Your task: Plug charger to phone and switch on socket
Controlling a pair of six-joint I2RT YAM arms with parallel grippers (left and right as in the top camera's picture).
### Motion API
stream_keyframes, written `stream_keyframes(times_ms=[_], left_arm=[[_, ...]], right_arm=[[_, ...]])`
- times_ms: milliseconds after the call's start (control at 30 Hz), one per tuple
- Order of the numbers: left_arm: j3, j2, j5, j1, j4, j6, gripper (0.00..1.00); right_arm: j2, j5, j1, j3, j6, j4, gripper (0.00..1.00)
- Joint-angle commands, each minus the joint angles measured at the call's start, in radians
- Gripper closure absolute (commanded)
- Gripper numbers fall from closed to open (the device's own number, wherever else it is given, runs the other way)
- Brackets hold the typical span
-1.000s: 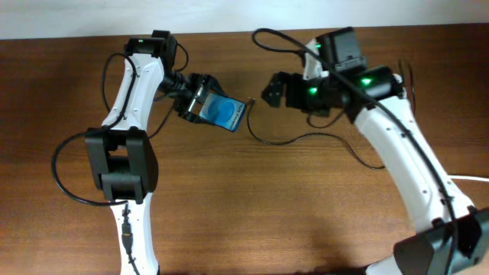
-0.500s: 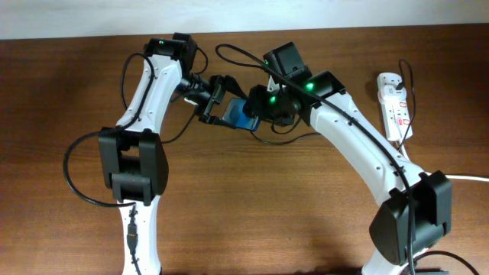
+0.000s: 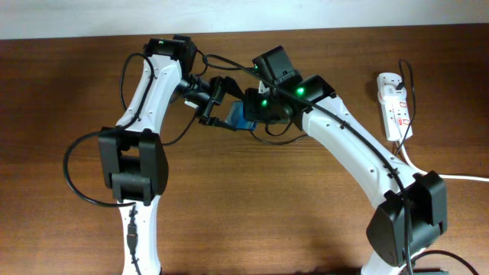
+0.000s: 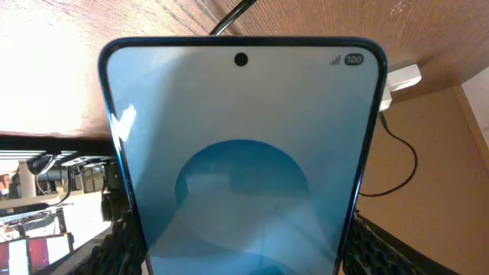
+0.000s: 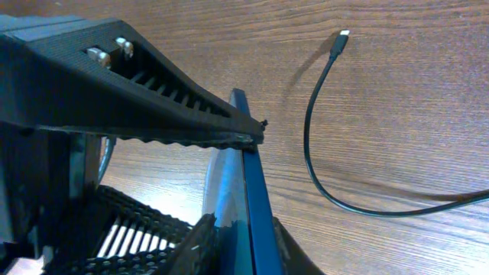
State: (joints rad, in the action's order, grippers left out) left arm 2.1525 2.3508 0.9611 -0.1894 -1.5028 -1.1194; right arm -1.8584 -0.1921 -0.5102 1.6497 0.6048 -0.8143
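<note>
Overhead: phone (image 3: pixel 243 116) pinched between two claws

Above the counter (image 3: pixel 252 206), its long axis runs left to right, camera-hole end towards the right claw (image 5: pixel 233 179), which grips that end. The left claw (image 3: pixel 220 105) clamps the other end. The charger (image 5: pixel 328 69) tip lies loose on the wood.

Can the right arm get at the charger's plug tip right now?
Not right now: the charger tip lies uncovered on the table, nothing across it, but the right pincer is up against the phone.
</note>
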Motion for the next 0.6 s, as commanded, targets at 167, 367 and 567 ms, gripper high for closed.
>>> stream_keyframes(times_ms=[167,367,567], left_arm=[[0.029,0.005,0.046,0.002,-0.002,-0.009,1.00],[0.029,0.005,0.045,0.002,0.184,0.306,1.00],[0.029,0.005,0.346,0.014,0.366,0.853,0.38]], right_arm=[[-0.013,-0.017,-0.005,0.009,-0.020,-0.008,0.96],[0.063,-0.023,0.174,0.012,-0.021,-0.011,0.96],[0.443,-0.029,0.330,0.007,-0.110,-0.024,0.96]])
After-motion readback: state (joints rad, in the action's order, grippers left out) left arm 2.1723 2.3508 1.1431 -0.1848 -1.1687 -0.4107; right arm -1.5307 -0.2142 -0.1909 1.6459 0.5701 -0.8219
